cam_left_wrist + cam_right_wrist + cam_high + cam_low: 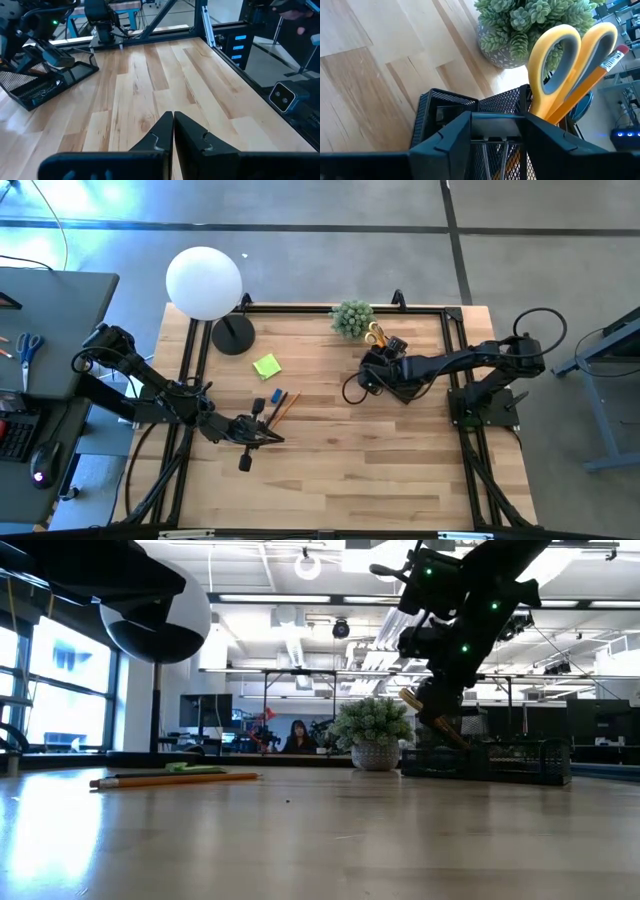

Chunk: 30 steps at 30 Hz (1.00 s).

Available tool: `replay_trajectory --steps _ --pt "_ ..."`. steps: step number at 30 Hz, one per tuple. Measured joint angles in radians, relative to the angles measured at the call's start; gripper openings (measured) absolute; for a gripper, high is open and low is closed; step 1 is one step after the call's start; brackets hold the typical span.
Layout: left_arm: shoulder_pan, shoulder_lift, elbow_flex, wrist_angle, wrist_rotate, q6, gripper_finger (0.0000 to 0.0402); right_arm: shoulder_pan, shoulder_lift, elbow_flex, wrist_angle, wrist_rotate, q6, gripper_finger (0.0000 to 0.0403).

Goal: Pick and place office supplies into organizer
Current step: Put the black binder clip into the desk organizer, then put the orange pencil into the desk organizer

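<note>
**Right claw over the organizer, more supplies waiting on the table**

The right claw hangs directly above the black mesh organizer, its fingers spread apart with a black binder clip held between them. The yellow-handled scissors and an orange pencil stand upright in a compartment next to the potted plant. This looks like the release end of a placing step: the claw still holds the clip over the organizer.

The left claw is raised well above the table with its fingers pressed together and empty, just beside the remaining supplies: the lime-green sticky-note pad, the small blue block, an orange pencil and dark pen lying side by side, and a small dark clip.

The next move probably calls for the right claw to release the clip and lift straight up, clear of the scissor handles, so nothing is dragged out. The left claw would need to open before taking the pencils.
</note>
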Motion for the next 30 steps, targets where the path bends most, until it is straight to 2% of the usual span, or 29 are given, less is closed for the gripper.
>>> replay_trajectory --steps 17,22,27,30 --pt "0.000 0.000 0.000 0.000 0.000 0.000 0.0006 0.011 0.000 0.000 -0.005 -0.022 0.007 0.0200" --pt "0.000 0.000 0.000 0.000 0.000 0.000 0.0005 0.044 0.000 0.000 0.059 -0.029 0.029 0.0205" --pt "0.000 0.000 0.000 -0.007 -0.001 0.000 0.0005 0.087 0.000 0.000 0.217 -0.182 0.028 0.0200" --pt "0.000 0.000 0.000 -0.026 -0.064 -0.012 0.0006 0.111 0.000 0.000 0.298 -0.317 0.028 0.0200"
